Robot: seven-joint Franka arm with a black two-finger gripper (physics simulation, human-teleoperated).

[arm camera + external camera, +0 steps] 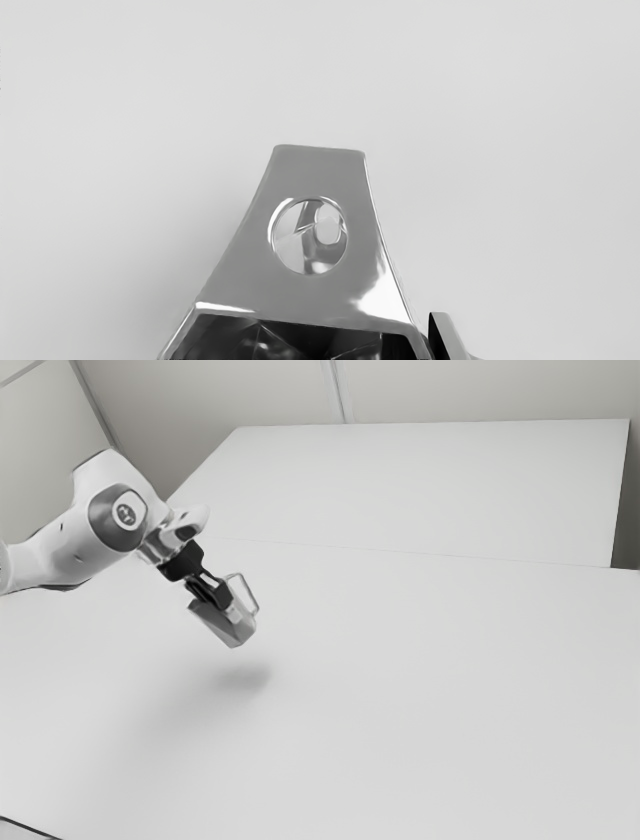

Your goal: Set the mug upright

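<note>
The mug (222,624), glossy grey with 1 round opening (308,236) and what looks like a looped handle (250,592), hangs tilted above the white table (400,710).

A broad, pale, matte surface (420,740) spans the exterior view, a fine seam (400,552) separating it from a second pale expanse (430,480) with a straight far edge; whether the two form one top cannot be told. A soft grey shadow (243,678) falls on the surface, toward the exterior view's left, and a thin dark line (30,828) cuts across the near corner on that side.
</note>
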